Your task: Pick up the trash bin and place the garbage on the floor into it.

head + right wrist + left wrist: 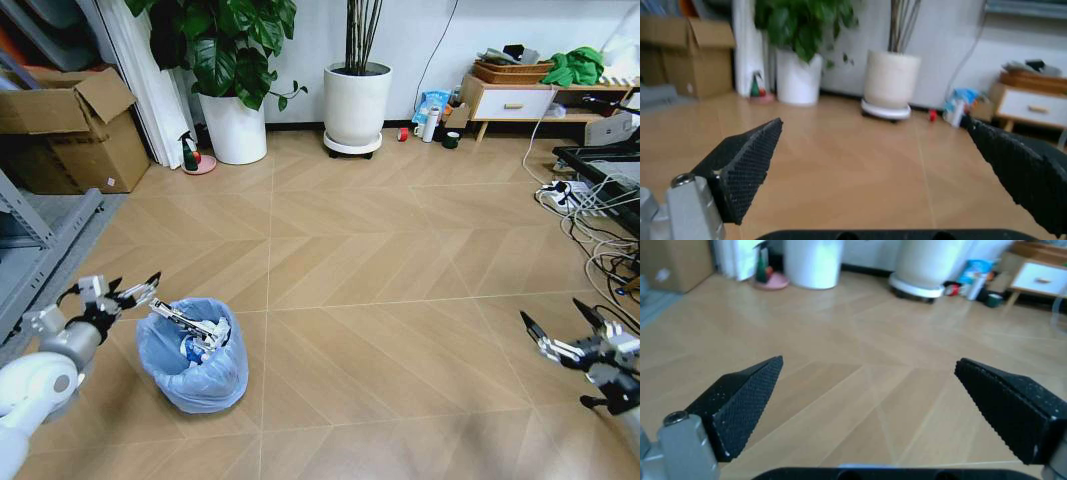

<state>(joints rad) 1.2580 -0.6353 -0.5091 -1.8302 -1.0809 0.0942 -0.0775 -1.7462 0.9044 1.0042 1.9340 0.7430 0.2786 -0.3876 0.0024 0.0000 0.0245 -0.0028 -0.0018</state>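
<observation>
The trash bin, lined with a blue bag and already holding litter, stands on the floor at the near left. The left gripper, jaws apart and empty, hovers just beside the bin's rim on its left side. The right gripper, also spread and empty, is well apart at far right. The left arm is plainly nearer. No loose garbage is visible on the open floor.
</observation>
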